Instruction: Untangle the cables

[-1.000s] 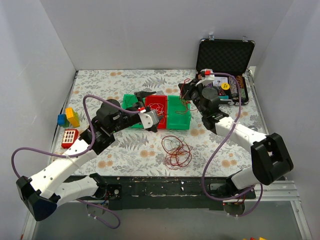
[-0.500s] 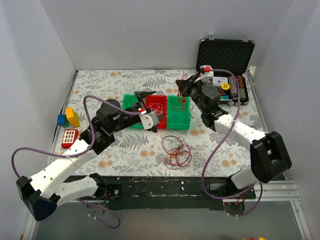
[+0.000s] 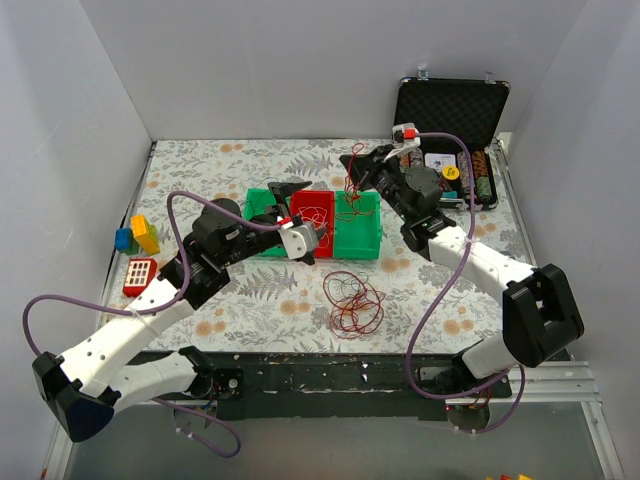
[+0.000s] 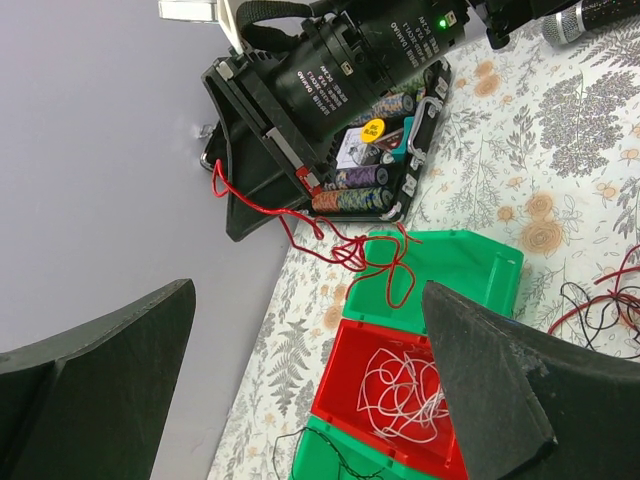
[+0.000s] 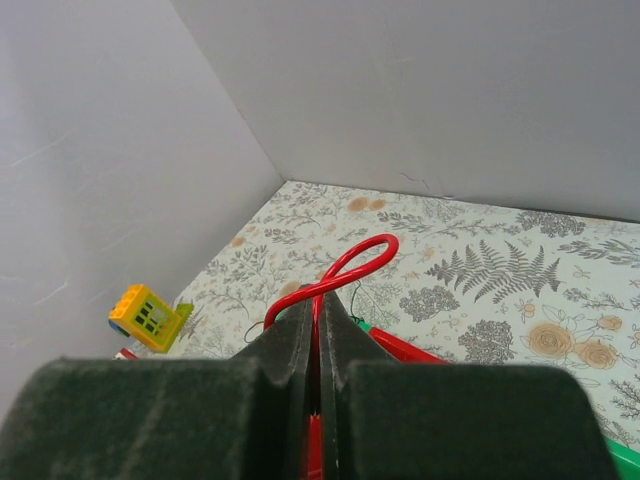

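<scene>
My right gripper (image 3: 357, 168) is clenched on a red cable (image 3: 350, 185), holding it in the air over the far edge of the right-hand green bin (image 3: 365, 240). From my right wrist, the closed gripper (image 5: 320, 330) shows a small loop of that red cable (image 5: 350, 260) poking out past the fingertips and pointing ahead toward the far left corner of the walls. From my left wrist, the same red cable (image 4: 300, 225) runs from the gripper in a sagging, kinked line across to the green bin (image 4: 470, 270), where its free end droops in loose loops over the rim. My left gripper (image 3: 298, 212) is released, jaws spread wide, and hovers above the red bin (image 3: 296, 240). A whitish cable (image 4: 405, 385) lies coiled inside that red bin (image 4: 345, 370), and a dark strand (image 4: 300, 445) lies in the left green bin (image 4: 330, 455). A loose tangle (image 3: 352, 300) of red and dark strands lies on the floral counter (image 3: 200, 170) just in front of the bins, its loops stretched roughly near to far. White lettering on my right arm's black motor (image 4: 350, 50) appears to read "DAMIAO"; the rest is too small to read. The label on a yellow disc (image 4: 373, 128) in the open black case (image 3: 450, 110) cannot be read.
</scene>
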`<state>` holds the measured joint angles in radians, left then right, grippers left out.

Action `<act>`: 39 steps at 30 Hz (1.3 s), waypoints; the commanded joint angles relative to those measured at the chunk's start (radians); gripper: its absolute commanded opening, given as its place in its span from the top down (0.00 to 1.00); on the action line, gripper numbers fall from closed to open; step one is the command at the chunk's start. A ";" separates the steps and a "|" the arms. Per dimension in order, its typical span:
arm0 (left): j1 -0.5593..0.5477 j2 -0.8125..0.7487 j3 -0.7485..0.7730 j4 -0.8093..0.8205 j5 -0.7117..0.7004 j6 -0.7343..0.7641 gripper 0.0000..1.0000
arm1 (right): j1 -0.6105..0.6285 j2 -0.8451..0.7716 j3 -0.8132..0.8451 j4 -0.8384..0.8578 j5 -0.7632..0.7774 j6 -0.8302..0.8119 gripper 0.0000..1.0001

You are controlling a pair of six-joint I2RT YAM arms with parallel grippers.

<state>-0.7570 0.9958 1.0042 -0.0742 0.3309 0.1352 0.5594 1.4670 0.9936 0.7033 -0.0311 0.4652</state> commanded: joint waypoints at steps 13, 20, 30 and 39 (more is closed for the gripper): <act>-0.005 -0.022 -0.015 0.024 -0.004 0.029 0.02 | -0.101 0.124 -0.105 0.099 -0.081 0.181 0.99; -0.005 -0.017 -0.013 0.024 -0.009 0.040 0.02 | -0.095 0.153 -0.072 0.018 -0.079 0.126 0.99; -0.005 -0.013 -0.012 0.030 -0.004 0.047 0.02 | -0.061 0.049 0.002 -0.025 -0.021 -0.031 0.99; -0.005 -0.017 -0.018 0.034 -0.010 0.052 0.02 | -0.020 0.070 0.042 -0.050 -0.029 -0.046 0.99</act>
<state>-0.7570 0.9955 0.9955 -0.0589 0.3286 0.1780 0.5148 1.5417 0.9928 0.6437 -0.0658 0.4507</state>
